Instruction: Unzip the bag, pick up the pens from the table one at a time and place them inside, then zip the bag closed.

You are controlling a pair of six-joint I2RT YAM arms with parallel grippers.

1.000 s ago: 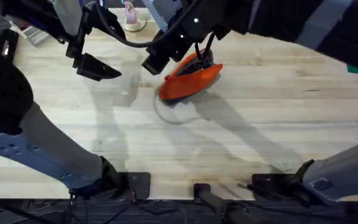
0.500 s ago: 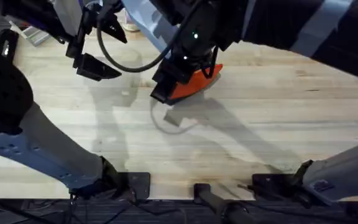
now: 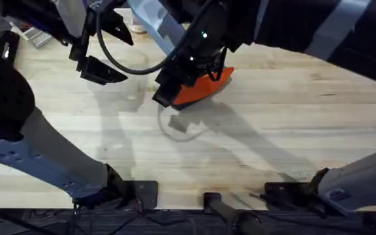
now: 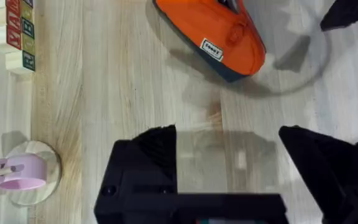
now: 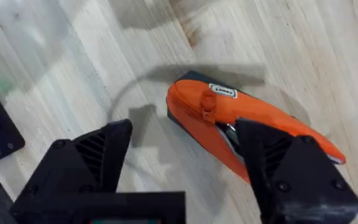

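Hovering over the bag (image 5: 241,118), our right gripper (image 5: 185,162) has fingers spread wide, holding nothing. One orange bag (image 3: 201,88) lies mid-table (image 3: 273,130), far side. We judge it soft and light, likely to slide; better to pin one end and pinch the zipper pull (image 5: 207,106). Farther left, our left gripper (image 4: 229,162) also spread wide, empty. One pink holder (image 4: 17,174) and stacked blocks (image 4: 20,31) beyond.

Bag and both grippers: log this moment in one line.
bag: on table, partly unzipped | right gripper: open, over bag | left gripper: open, beside bag
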